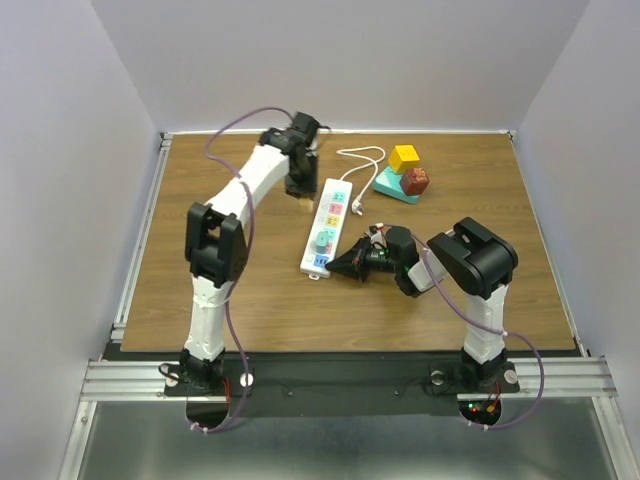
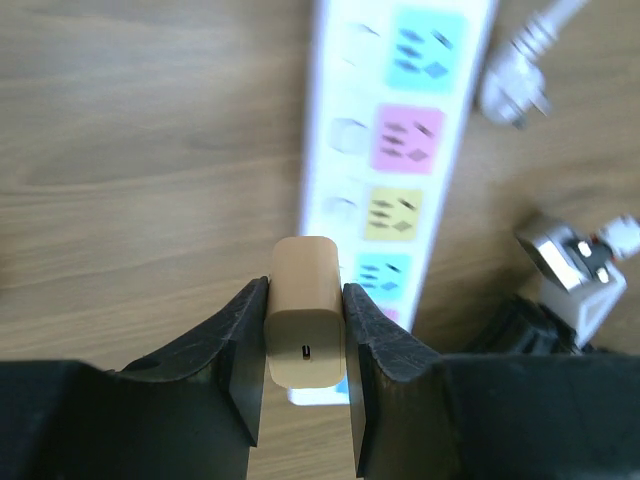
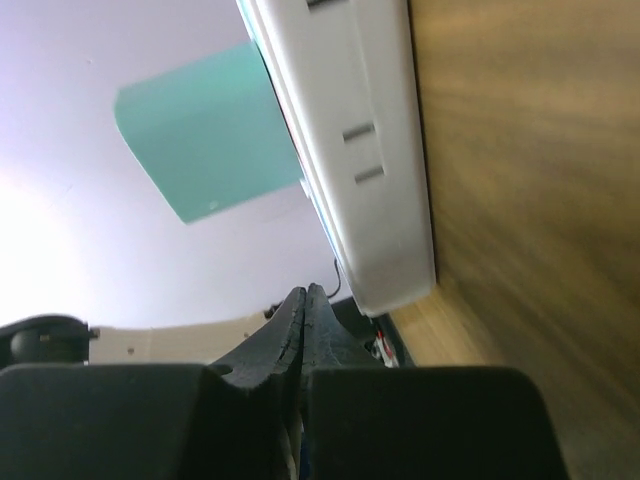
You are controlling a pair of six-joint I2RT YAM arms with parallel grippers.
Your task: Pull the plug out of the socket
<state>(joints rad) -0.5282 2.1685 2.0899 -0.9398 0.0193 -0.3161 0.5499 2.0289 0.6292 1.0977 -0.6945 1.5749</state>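
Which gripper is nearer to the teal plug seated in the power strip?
Right. The right gripper, shut, has its tips beside the power strip's near end, close to the teal plug. The left gripper holds a beige plug near the strip's far end, further away.

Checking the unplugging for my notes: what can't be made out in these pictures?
1. Prongs of the tan plug: left wrist view, hidden behind its own body, gripped by the left claw; top view, too small.
2. Near end of the power strip: left wrist view, blurred, covered by the plug.
3. Whether the shut right claw touches the strip: right wrist view, unclear angle; top view, contact hard to judge from above.
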